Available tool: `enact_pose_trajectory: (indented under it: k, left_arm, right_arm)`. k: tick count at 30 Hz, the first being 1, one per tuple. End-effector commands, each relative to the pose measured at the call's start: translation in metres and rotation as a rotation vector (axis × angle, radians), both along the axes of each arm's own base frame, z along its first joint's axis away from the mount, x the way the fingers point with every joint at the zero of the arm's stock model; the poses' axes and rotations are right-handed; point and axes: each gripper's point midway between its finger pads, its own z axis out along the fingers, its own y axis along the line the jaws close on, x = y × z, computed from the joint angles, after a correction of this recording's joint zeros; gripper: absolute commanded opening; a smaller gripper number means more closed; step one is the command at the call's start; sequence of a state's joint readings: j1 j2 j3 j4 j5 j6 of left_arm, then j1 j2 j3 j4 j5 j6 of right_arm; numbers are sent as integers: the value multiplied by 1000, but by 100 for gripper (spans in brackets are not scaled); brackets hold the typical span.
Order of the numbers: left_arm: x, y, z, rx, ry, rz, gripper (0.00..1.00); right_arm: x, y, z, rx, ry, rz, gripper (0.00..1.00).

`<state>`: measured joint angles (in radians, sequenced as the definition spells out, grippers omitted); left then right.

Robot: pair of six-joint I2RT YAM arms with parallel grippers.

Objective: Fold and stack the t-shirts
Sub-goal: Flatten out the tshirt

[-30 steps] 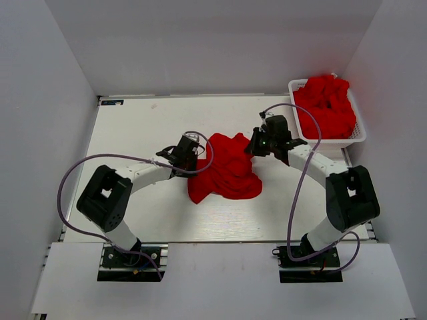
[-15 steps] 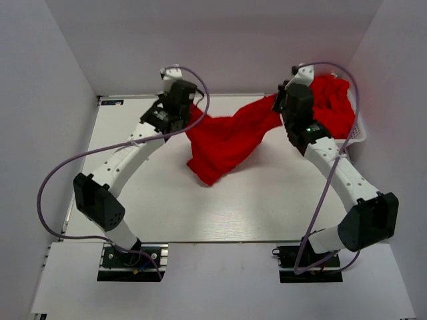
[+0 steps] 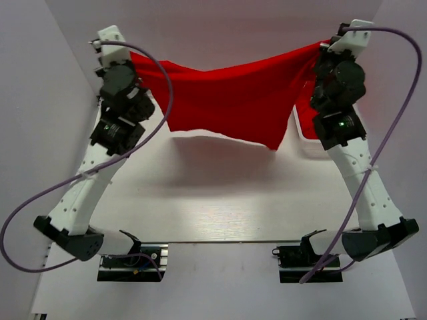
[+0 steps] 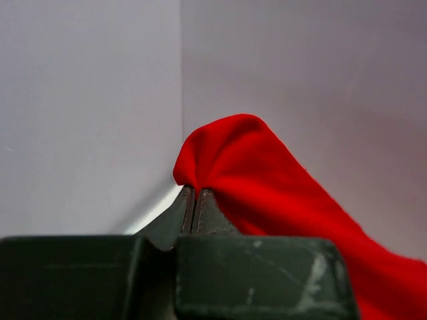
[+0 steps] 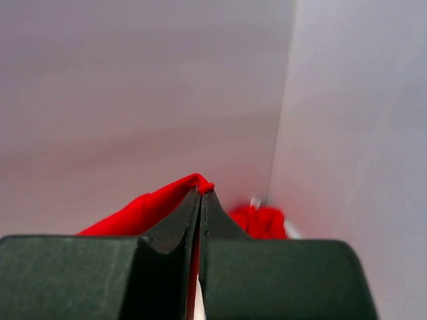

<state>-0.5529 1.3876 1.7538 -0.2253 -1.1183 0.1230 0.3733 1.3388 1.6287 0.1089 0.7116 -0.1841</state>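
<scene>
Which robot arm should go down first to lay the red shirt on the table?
Probably right. The left gripper and right gripper both pinch the t-shirt, but its lowest corner hangs on the right gripper's side, nearest the table.

White left arm (image 3: 83, 190) and right arm (image 3: 363, 177) with black joints, each with a looping lavender cable (image 3: 163, 75) and tipped with a dark, scuffed tool (image 4: 195, 200).

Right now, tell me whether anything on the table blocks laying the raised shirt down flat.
Nothing visible does. The t-shirt hangs stretched between the left tool and the right tool, and the table beneath it shows only its shadow.
</scene>
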Motion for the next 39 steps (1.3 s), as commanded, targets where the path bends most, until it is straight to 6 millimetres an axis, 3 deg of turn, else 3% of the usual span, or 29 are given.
enact_pose_trajectory:
  k: [1,3,4,9,10,13,16,19,20,22,23,24,25,26,27,28,29,30,31,32,33,34,35,36,37,38,39]
  left_arm:
    - [-61,46,83,-24,-207,65,0]
    - [-73,50,103,-20,-256,31,0]
    - [-85,50,121,-12,-305,-15,0]
    - [-114,42,167,51,-428,-214,0]
    - [-129,47,181,40,-474,-237,0]
    - [-142,41,197,47,-528,-323,0]
    - [-141,35,199,54,-538,-351,0]
    - [-111,18,183,72,-475,-349,0]
    - [-87,9,167,84,-420,-316,0]
    - [-58,6,143,77,-351,-244,0]
    - [-45,7,125,64,-301,-186,0]
    - [-14,-4,91,87,-216,-149,0]
    - [-2,-9,78,80,-209,-128,0]
    - [16,-9,49,85,-149,-87,0]
    - [32,-14,33,60,-135,-88,0]
    - [60,-25,-9,90,-20,-86,0]
    - [76,-26,-38,84,43,-70,0]
    - [93,-18,-67,17,77,-38,0]
    - [104,-15,-111,23,201,-23,0]
    - [129,-18,-166,21,310,-12,10]
    - [141,-5,-201,-27,358,24,36]
    - [146,-3,-236,-30,468,24,70]
    - [159,-2,-241,-65,478,29,100]
    - [176,-3,-289,-63,573,39,100]
    - [187,-1,-303,-82,613,13,100]
    - [198,-6,-288,-94,595,-4,100]
    - [205,-3,-294,-86,615,-4,100]
  right_arm:
    - [-68,-37,96,16,-237,-77,0]
    - [-80,-32,113,-13,-264,-24,0]
    - [-100,-39,136,0,-323,-18,0]
    - [-153,-47,175,-20,-429,36,0]
    - [-163,-46,183,-25,-457,57,0]
    - [-195,-50,196,-23,-522,100,0]
    - [-185,-43,190,-34,-495,123,0]
    - [-155,-35,174,-42,-432,113,0]
    - [-130,-28,157,-47,-375,107,0]
    - [-104,-19,136,-42,-323,108,0]
    - [-79,-11,112,-52,-259,107,0]
    - [-60,-6,94,-50,-215,95,0]
    - [-45,-4,75,-50,-180,82,0]
    - [-18,4,43,-47,-109,77,0]
    - [3,8,18,-46,-51,59,0]
    - [28,15,-17,-36,22,60,0]
    - [43,16,-45,-21,72,52,0]
    - [74,30,-89,-33,161,79,0]
    - [85,30,-112,-32,199,77,0]
    - [96,39,-139,-38,253,115,0]
    - [107,52,-156,-25,285,180,0]
    - [133,64,-187,-38,356,207,5]
    - [140,66,-204,-57,419,217,36]
    - [158,70,-237,-57,490,219,54]
    - [176,76,-223,-64,497,221,70]
    - [181,75,-228,-82,523,214,85]
    - [188,74,-260,-99,614,197,90]
